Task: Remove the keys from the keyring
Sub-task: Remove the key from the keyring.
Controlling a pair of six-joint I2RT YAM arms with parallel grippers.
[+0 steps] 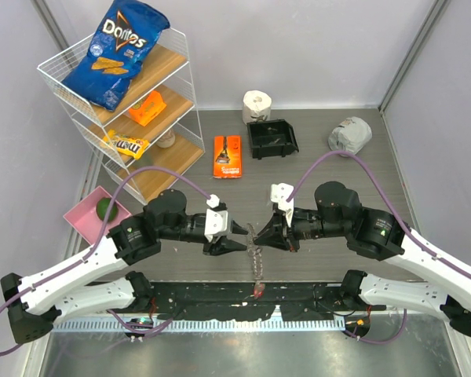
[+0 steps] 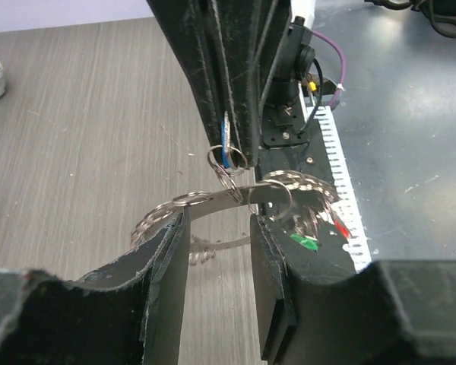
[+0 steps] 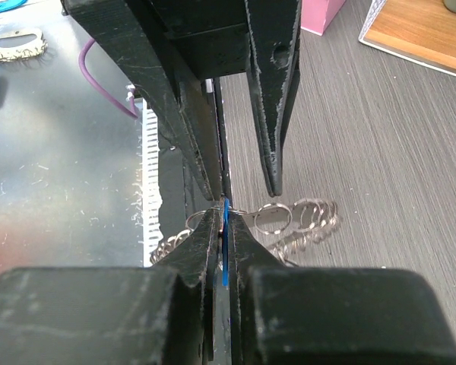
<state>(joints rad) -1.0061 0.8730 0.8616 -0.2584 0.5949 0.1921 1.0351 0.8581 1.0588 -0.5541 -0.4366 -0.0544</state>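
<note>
Right wrist: right tool point(image 3: 222, 217) pinches blue key point(image 3: 225, 266); left tool point(image 2: 216, 228), half-wide, straddles keyring point(image 2: 167, 207); next probably slide key off.

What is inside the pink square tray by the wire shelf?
One round dark-green thing sits in the pink square tray; a purple cable crosses over it, hiding part.

White links and black joint housings are seen on left arm point(image 1: 63, 279) and right arm point(image 1: 432, 259); purple cables point(image 1: 153, 168) are looped over each. Pincer fingers point(image 2: 163, 296) are black and scuffed; a green key on the keyring is noted.
</note>
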